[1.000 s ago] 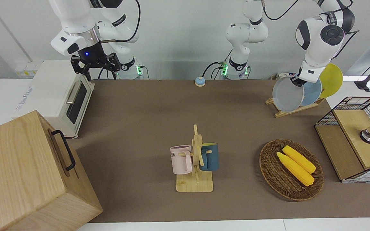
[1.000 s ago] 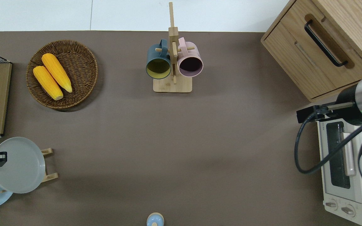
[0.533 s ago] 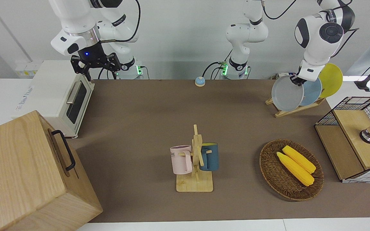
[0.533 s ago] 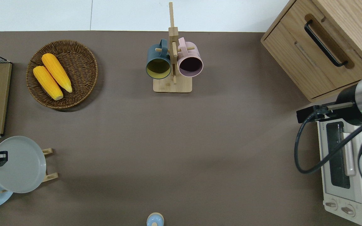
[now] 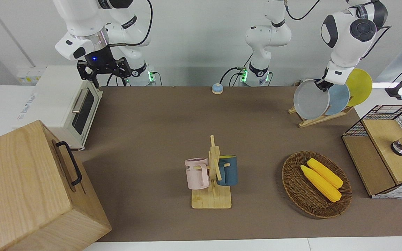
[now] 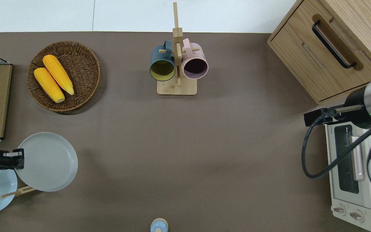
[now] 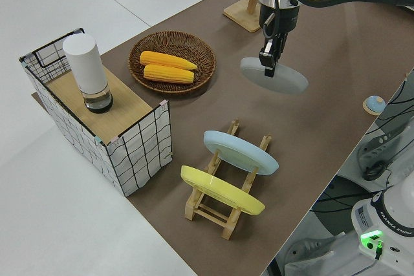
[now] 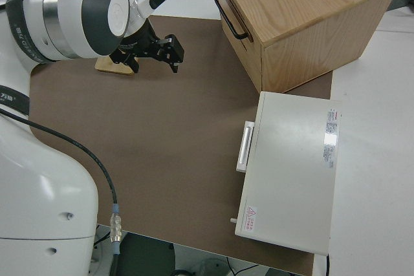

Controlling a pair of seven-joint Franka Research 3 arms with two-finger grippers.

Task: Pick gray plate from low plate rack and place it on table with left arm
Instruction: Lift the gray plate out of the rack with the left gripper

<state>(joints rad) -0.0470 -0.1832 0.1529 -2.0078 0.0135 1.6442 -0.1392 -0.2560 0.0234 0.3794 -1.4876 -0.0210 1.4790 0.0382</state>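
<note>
The left gripper [image 6: 17, 159] grips the gray plate [image 6: 47, 161] by its rim, holding it in the air clear of the low plate rack [image 7: 223, 189], over the table [image 6: 185, 145]. A light blue plate [image 7: 239, 151] and a yellow plate [image 7: 220, 190] sit in the rack. The right arm is parked, its fingers [image 5: 92, 74] spread apart

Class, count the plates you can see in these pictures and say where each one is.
3. The gray plate hangs in the left gripper, clear of the rack. The light blue plate and the yellow plate stand in the rack. None seems hidden.
</note>
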